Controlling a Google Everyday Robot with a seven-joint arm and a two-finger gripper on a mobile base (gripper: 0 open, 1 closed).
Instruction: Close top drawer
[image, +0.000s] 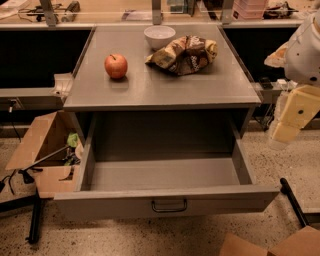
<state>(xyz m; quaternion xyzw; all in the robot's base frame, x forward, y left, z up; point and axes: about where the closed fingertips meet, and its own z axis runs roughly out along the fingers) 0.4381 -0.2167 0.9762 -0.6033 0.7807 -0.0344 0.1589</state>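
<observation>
The top drawer (167, 199) is a wide gray metal drawer with a small dark wire handle (169, 205) at the centre of its front. It stands pulled far out of the gray cabinet (160, 85), and its inside shows bare. My gripper (283, 133) hangs at the right edge of the view on the white and yellow arm (300, 107). It is beside the drawer's right wall, above it and apart from it. No lower drawers show.
On the cabinet top lie a red apple (116, 66), a white bowl (159, 36) and a crumpled chip bag (183, 54). An open cardboard box (42, 150) and black stand legs (34, 217) are at the left. Another cardboard box (280, 245) and a black bar (294, 200) are at the lower right.
</observation>
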